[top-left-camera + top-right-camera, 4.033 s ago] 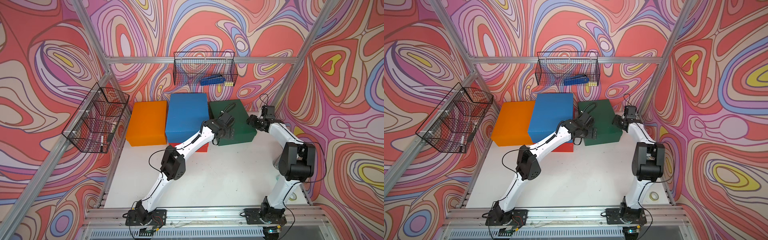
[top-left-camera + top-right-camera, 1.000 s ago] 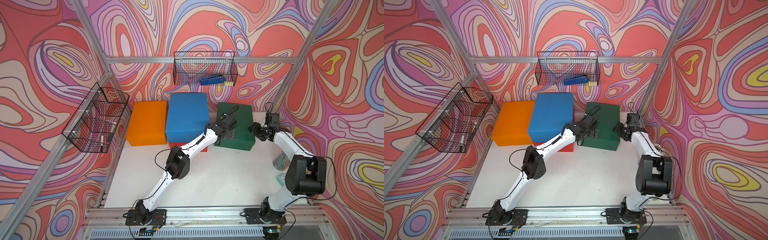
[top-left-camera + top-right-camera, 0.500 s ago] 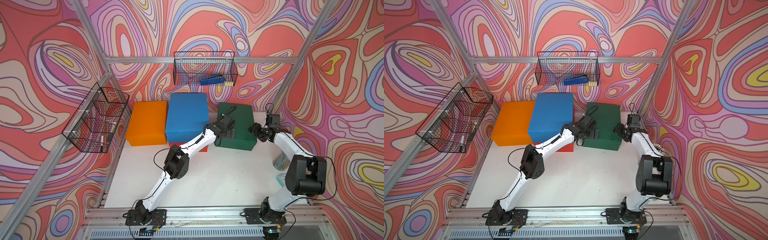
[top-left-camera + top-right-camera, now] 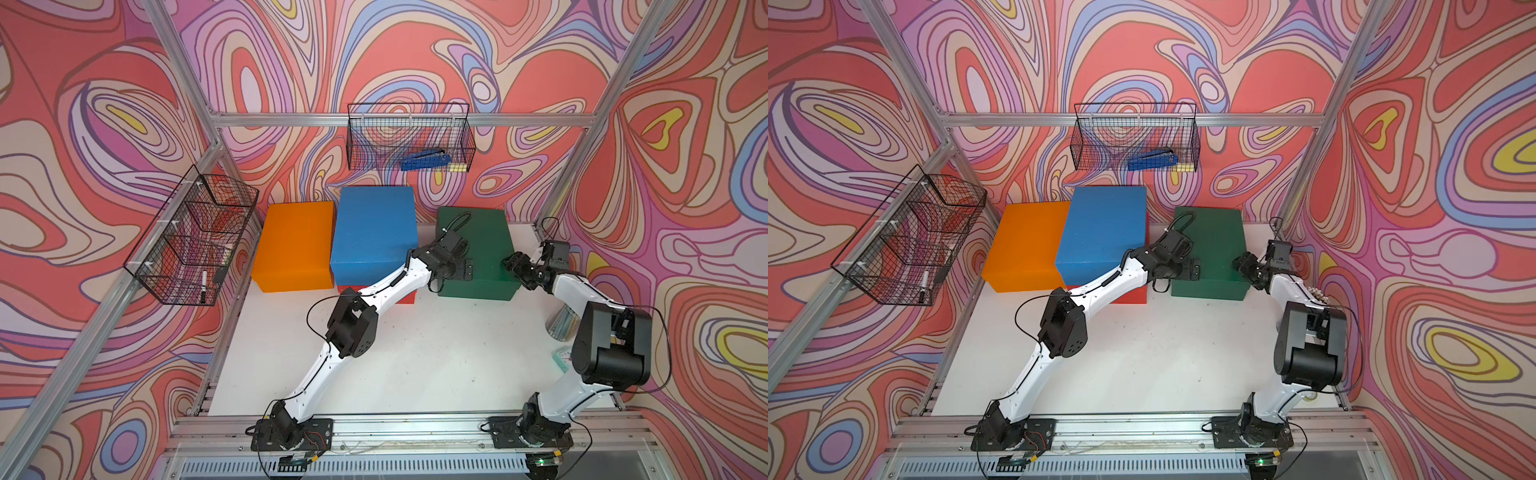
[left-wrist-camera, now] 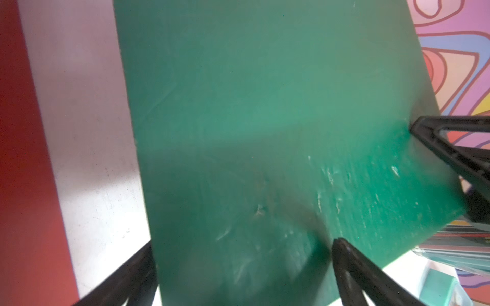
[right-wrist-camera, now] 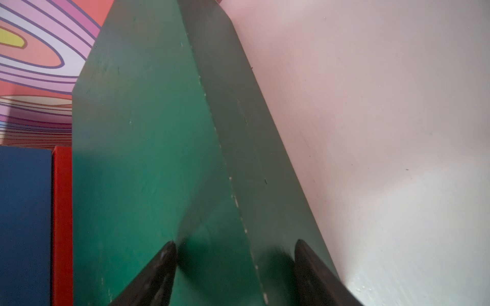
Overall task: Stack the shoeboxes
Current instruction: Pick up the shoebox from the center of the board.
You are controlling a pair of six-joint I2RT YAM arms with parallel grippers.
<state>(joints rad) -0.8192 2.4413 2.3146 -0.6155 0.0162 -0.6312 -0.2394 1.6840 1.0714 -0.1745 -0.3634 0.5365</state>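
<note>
Shoeboxes on the counter (image 4: pixel 415 353): four — one orange shoebox (image 4: pixel 295 245), one blue shoebox (image 4: pixel 374 228), one red shoebox (image 4: pixel 409 296), one dark green shoebox (image 4: pixel 484 232).
Black wire baskets: two — the back basket (image 4: pixel 409 141) and the side basket (image 4: pixel 191 237).
Grippers: two, the left gripper (image 4: pixel 464 270) and the right gripper (image 4: pixel 511 264).
Blue tool (image 4: pixel 424 160) in the back basket: one.
Marker (image 4: pixel 203 286) in the side basket: one.

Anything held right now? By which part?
Nothing clamped: left gripper and right gripper stand open at opposite edges of the green box. Squeeze between them unclear.
</note>
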